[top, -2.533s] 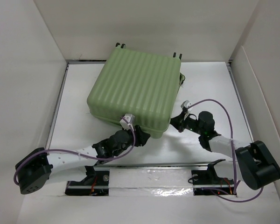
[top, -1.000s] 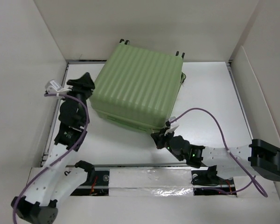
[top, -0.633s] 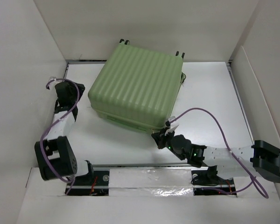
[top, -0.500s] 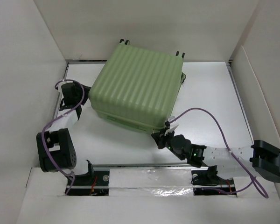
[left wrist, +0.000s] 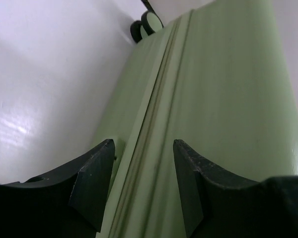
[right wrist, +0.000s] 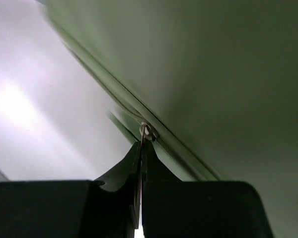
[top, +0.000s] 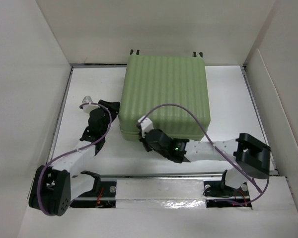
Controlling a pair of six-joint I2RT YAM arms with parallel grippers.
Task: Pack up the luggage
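Note:
The luggage (top: 166,94) is a pale green ribbed hard-shell suitcase. It lies closed and flat at the back middle of the table, with its black wheels (top: 134,51) toward the back wall. My left gripper (top: 114,106) is open against the suitcase's left side. In the left wrist view its fingers (left wrist: 92,183) straddle the zipper seam (left wrist: 154,129) without closing on it. My right gripper (top: 146,143) is at the front edge near the left corner. In the right wrist view it (right wrist: 141,147) is shut on the small metal zipper pull (right wrist: 146,131). The lining is hidden.
White walls enclose the table on the left, back and right. A metal rail (top: 159,174) runs along the near edge by the arm bases. The right arm's purple cable (top: 188,111) arcs over the suitcase lid.
The suitcase has turned square to the table and shifted right. My right gripper moved left along its front edge. My left gripper swung in to the suitcase's left side.

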